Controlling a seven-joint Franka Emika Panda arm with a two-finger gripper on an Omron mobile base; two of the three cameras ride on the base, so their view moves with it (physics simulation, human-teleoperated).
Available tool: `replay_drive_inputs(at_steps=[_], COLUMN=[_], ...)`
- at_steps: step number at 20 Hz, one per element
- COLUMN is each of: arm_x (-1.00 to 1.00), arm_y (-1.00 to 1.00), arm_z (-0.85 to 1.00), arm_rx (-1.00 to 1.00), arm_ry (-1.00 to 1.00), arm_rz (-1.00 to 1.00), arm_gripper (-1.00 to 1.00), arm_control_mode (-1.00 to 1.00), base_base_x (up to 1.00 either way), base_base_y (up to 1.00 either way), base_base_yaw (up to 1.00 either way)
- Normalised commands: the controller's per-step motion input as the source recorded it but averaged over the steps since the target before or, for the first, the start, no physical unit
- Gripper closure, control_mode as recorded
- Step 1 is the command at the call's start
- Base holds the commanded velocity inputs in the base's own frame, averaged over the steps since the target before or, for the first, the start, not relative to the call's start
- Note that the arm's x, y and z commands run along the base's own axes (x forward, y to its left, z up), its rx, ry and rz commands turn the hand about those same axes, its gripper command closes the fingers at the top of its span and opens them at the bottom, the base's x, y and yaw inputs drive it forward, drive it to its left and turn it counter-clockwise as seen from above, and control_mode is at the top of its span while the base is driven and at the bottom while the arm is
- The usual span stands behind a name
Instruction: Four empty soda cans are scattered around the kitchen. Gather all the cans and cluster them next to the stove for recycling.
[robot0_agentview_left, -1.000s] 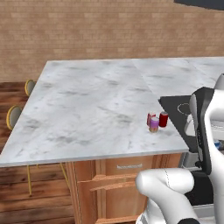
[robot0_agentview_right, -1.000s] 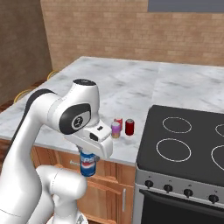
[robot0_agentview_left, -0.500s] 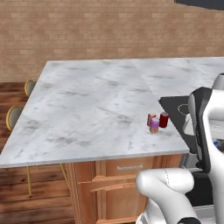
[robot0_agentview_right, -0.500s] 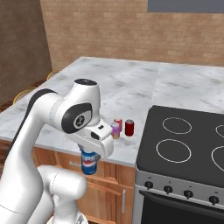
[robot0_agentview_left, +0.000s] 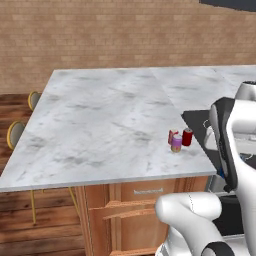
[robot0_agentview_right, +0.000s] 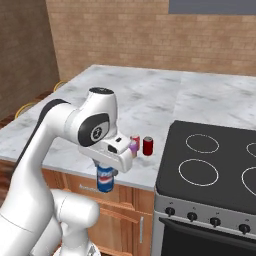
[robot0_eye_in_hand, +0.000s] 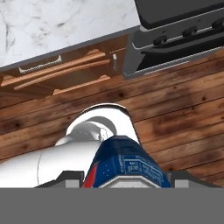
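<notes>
My gripper (robot0_agentview_right: 105, 176) hangs in front of the counter edge, higher than the marble top, shut on a blue soda can (robot0_agentview_right: 105, 179). In the hand view the blue soda can (robot0_eye_in_hand: 125, 162) sits upright between the fingertips, over the wood floor. Two red soda cans (robot0_agentview_right: 148, 145) (robot0_agentview_left: 172, 134) and a pink-purple one (robot0_agentview_right: 133, 147) stand clustered on the marble counter (robot0_agentview_right: 120, 100), just left of the black stove (robot0_agentview_right: 210, 167). From the left base view the same cluster shows as two red cans (robot0_agentview_left: 187, 136) and the pink-purple can (robot0_agentview_left: 176, 143), beside the stove (robot0_agentview_left: 196, 120).
Wooden drawers (robot0_eye_in_hand: 61, 74) run under the counter's front edge, beside the silver oven front with knobs (robot0_agentview_right: 205, 225). Two stools (robot0_agentview_left: 16, 134) stand at the counter's far left side. A brick wall (robot0_agentview_left: 100, 35) lies behind.
The gripper with the blue can has drifted slightly upward and toward the stove. The cans on the counter have not moved.
</notes>
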Motion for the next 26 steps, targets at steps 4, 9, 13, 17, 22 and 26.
replay_drive_inputs(at_steps=[4, 9, 13, 17, 22, 26], arm_x=[0.17, 0.20, 0.11, 0.14, 0.24, 0.31], arm_y=[-0.02, -0.05, -0.14, -0.18, -0.16, -0.02], arm_z=[0.00, -0.07, -0.22, -0.24, -0.36, -0.04], arm_rx=[-0.01, -0.03, -0.01, 0.00, 0.00, 0.00], arm_ry=[-0.03, -0.04, -0.06, -0.07, -0.09, -0.01], arm_rz=[0.04, 0.08, 0.12, 0.13, 0.16, 0.12], arm_gripper=[1.00, 1.00, 1.00, 1.00, 1.00, 1.00], arm_control_mode=[-1.00, -1.00, -1.00, -1.00, -1.00, -1.00], base_base_x=[0.00, 0.00, 0.00, 0.00, 0.00, 0.00], base_base_y=[0.00, 0.00, 0.00, 0.00, 0.00, 0.00], base_base_yaw=[0.00, 0.00, 0.00, 0.00, 0.00, 0.00])
